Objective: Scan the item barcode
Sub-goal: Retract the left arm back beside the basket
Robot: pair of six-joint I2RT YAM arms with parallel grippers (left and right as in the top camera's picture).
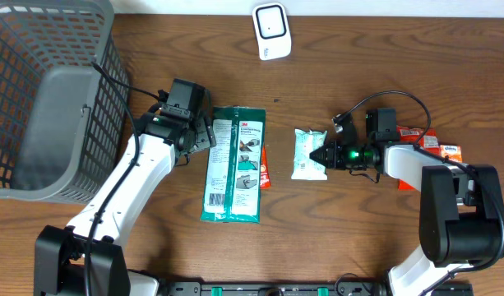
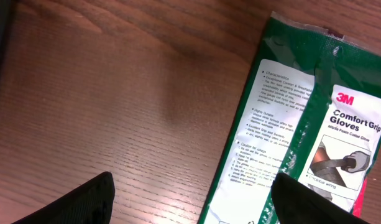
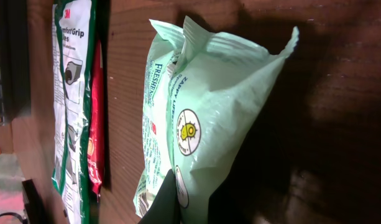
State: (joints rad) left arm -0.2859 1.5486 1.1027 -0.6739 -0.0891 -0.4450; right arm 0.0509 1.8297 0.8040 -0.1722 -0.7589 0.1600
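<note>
Far left on the table [image 1: 334, 238], up to the back edge: a basket [image 1: 62, 41]. At the back edge, near the middle: a scanner [image 1: 271, 31]. In the middle, lying flat: a gloves packet [image 1: 233, 164], with the left gripper [image 1: 209, 131] just beside its back-left corner. Under its right edge, partly sticking out: a thin packet [image 1: 265, 171]. Right of that, apart from it: a wipes pack [image 1: 308, 154], with the right gripper [image 1: 324, 155] touching its right edge. Far right, partly under the right arm: small boxes [image 1: 436, 146].

The gloves packet [image 2: 283, 143] is cut off by the left wrist view's right edge; its small print cannot be read.
</note>
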